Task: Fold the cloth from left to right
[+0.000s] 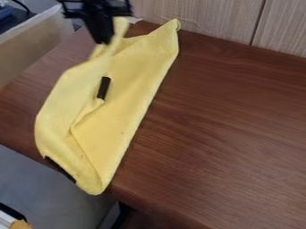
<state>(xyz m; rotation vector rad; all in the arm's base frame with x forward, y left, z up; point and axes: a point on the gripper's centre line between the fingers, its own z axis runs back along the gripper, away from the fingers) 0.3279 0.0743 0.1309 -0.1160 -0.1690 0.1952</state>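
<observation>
Our yellow fabric cloth, at nine o'clock, looks partly folded; its left side needs bringing over and flattening. We cannot tell whether the black robot gripper, at eleven, grips it.

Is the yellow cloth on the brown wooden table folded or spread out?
Partly folded: the yellow cloth has its left side turned over inward, its right side lying mostly flat.

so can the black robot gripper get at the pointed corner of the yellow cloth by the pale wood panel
Probably yes: the gripper hangs over the same end of the cloth, and the corner lies uncovered, though the raised fold beside the gripper and the close panel might crowd it.
</observation>
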